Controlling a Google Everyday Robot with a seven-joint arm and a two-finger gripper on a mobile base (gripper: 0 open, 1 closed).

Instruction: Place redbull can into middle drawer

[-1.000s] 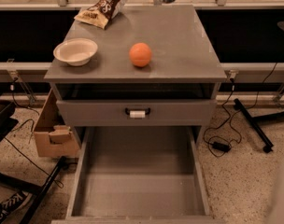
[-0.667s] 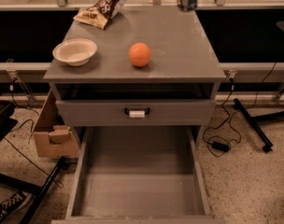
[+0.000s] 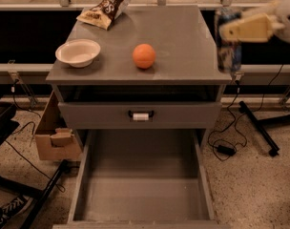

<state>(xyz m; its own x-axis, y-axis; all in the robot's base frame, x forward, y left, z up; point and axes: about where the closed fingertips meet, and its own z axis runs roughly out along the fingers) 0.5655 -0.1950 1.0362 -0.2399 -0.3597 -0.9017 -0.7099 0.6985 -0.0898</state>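
The redbull can (image 3: pixel 228 51), slim and blue-and-silver, hangs upright in the air at the right edge of the cabinet top (image 3: pixel 183 37), blurred by motion. My gripper (image 3: pixel 229 30) comes in from the upper right with cream-coloured fingers (image 3: pixel 247 27) and is shut on the can's upper part. The middle drawer (image 3: pixel 142 194) is pulled out at the bottom of the view, a wide shallow grey box with a bare floor. It lies well below and to the left of the can.
An orange ball (image 3: pixel 144 56), a white bowl (image 3: pixel 78 52) and a brown crisp bag (image 3: pixel 106 6) sit on the cabinet top. A shut drawer front with a black handle (image 3: pixel 140 115) is above the open drawer. A cardboard box (image 3: pixel 54 137) stands left; cables (image 3: pixel 226 149) lie right.
The can has moved from the back edge of the cabinet top to the right and toward the camera, now held beside the top's right edge. The gripper has come into view.
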